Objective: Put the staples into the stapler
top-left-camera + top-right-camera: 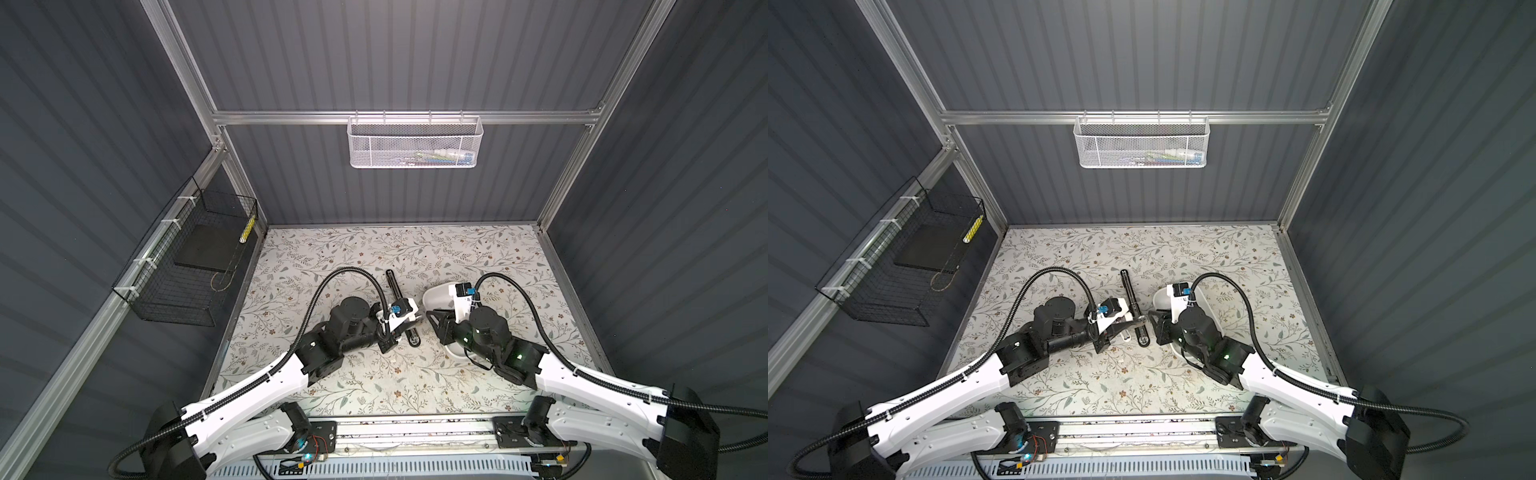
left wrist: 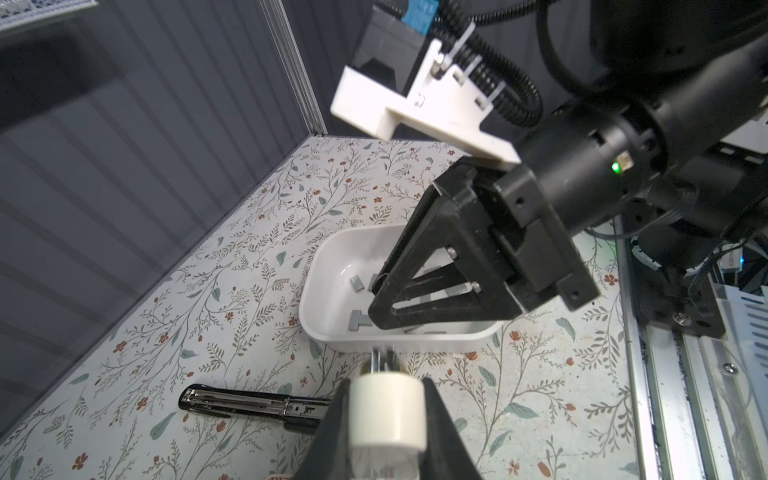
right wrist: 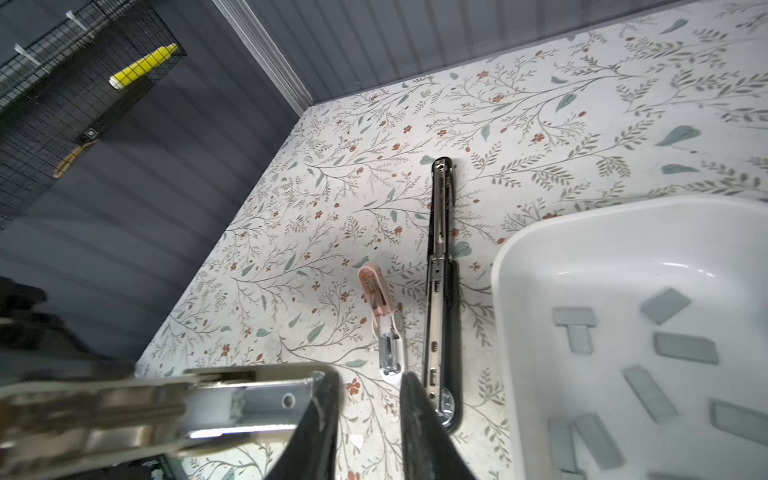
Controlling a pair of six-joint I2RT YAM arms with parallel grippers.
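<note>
**Two grippers meet over a floral surface**

A grey-panelled cell encloses the floral surface (image 1: 332,374). Nearest, the left gripper (image 2: 386,388) is clenched on one white-ended metal stapler (image 3: 232,403). The stapler's bright channel ends just beside a finger of the right gripper (image 3: 368,376). That gripper's jaws stand slightly parted with nothing between them. Beside it sits one white tray (image 3: 511,291) holding the staples (image 3: 685,348), at least eight loose grey strips. Just beyond its tips lie one small pink-and-white stapler (image 3: 376,299) and one long black stapler (image 3: 440,249), opened flat, side by side. Farther off hang two baskets, a black wire basket (image 1: 183,266) and a white mesh basket (image 1: 415,141).
</note>
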